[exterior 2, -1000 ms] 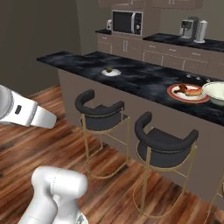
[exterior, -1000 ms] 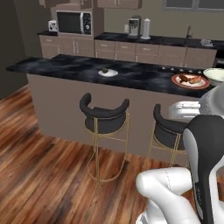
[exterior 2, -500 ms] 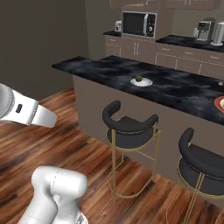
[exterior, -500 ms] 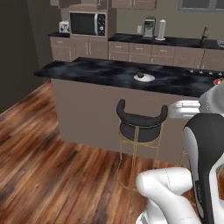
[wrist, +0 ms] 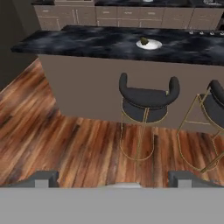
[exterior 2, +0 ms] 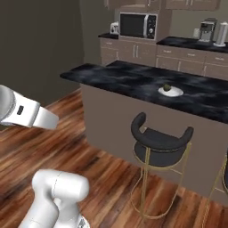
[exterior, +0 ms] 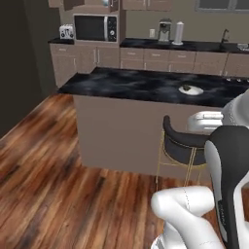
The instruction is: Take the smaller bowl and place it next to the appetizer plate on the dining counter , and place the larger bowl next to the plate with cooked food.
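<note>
The appetizer plate (exterior: 190, 89) (exterior 2: 170, 91) (wrist: 148, 43), small and white with a dark olive morsel towards its left side, lies on the dining counter (exterior: 126, 85) (exterior 2: 120, 78) (wrist: 87, 43), a long black marbled top on a brown base. My gripper (wrist: 113, 179) is open, its fingertips (wrist: 41, 177) far apart at the bottom of the hand view with nothing between them. It hangs well short of the counter, over the wooden floor. The smaller bowl, the larger bowl and the plate with cooked food are out of view.
A black bar stool with gold legs (exterior: 187, 143) (exterior 2: 160, 144) (wrist: 146, 98) stands before the counter under the plate, and a second stool (wrist: 216, 103) stands to its right. Behind the counter, a back worktop carries a microwave (exterior: 95, 27) (exterior 2: 136, 25) and a coffee machine (exterior: 165, 30).
The base has driven, so the whole scene has slid right and closer. The orange-rimmed plate and the bowl beside it have left the frame. The jaws stay open.
</note>
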Available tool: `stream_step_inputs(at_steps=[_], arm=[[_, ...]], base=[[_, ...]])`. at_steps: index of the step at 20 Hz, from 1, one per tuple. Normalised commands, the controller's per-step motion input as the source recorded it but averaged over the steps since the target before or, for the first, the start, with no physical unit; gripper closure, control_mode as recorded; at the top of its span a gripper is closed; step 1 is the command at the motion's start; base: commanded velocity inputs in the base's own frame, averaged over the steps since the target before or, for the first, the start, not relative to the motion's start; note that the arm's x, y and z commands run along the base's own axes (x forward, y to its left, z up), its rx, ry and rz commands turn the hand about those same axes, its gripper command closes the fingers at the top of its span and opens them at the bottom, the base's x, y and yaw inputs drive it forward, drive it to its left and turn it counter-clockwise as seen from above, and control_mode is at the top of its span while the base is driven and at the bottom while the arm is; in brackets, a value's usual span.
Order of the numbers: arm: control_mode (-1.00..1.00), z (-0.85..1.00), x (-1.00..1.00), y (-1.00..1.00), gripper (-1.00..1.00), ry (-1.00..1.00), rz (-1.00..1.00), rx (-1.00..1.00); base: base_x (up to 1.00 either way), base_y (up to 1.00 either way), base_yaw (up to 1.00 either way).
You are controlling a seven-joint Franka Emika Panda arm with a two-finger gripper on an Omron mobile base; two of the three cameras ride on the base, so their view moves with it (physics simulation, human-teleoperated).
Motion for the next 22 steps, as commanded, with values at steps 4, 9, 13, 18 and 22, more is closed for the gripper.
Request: stream_step_inputs(at_steps=[4, 9, 13, 18, 22], arm=[[1.0, 0.0, 0.0, 0.0, -1.0, 0.0, 0.0, 0.0], [1.0, 0.0, 0.0, 0.0, -1.0, 0.0, 0.0, 0.0], [1.0, 0.0, 0.0, 0.0, -1.0, 0.0, 0.0, 0.0], [1.0, 0.0, 0.0, 0.0, -1.0, 0.0, 0.0, 0.0], [1.0, 0.0, 0.0, 0.0, -1.0, 0.0, 0.0, 0.0]], base=[[0.33, 1.0, -0.29], [0.16, 1.0, -0.28], [0.08, 1.0, -0.26], [0.05, 1.0, -0.22], [0.04, 1.0, -0.21]])
